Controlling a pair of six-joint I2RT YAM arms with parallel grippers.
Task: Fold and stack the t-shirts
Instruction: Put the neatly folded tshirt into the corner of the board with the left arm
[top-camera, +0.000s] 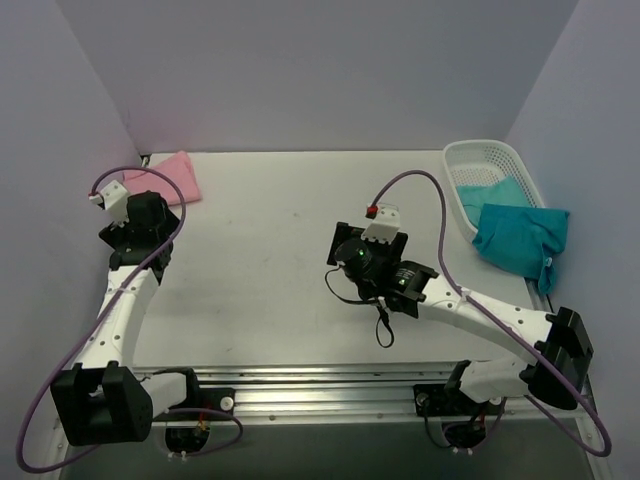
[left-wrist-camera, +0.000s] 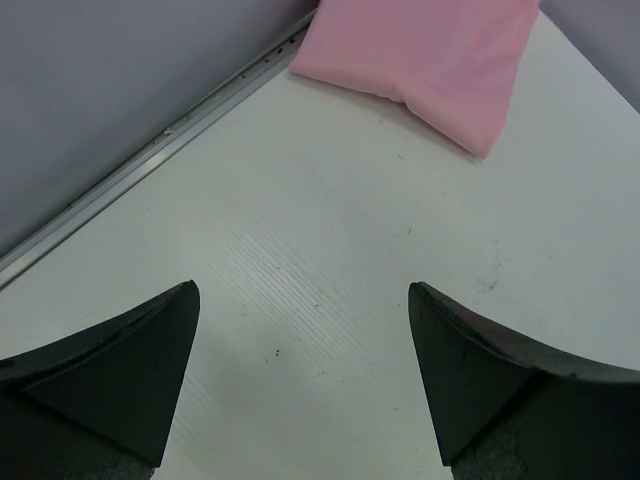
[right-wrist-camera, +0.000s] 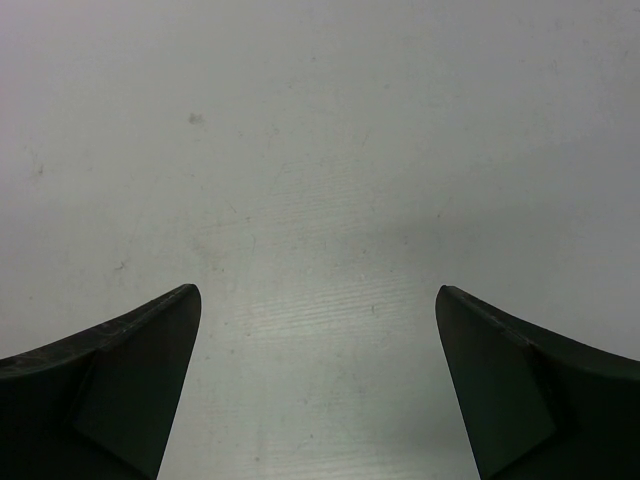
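A folded light pink t-shirt (top-camera: 176, 177) lies at the far left corner of the table; it also shows at the top of the left wrist view (left-wrist-camera: 420, 55). A teal t-shirt (top-camera: 520, 237) hangs over the near rim of the basket, and another teal one (top-camera: 492, 190) lies inside it. My left gripper (top-camera: 140, 222) is open and empty, just in front of the pink shirt (left-wrist-camera: 304, 300). My right gripper (top-camera: 366, 255) is open and empty above bare table in the middle (right-wrist-camera: 318, 300).
A white lattice basket (top-camera: 470, 152) stands at the far right against the wall. Purple-grey walls close in the left, back and right. A metal rail (left-wrist-camera: 150, 155) runs along the left wall's base. Cables loop from both wrists.
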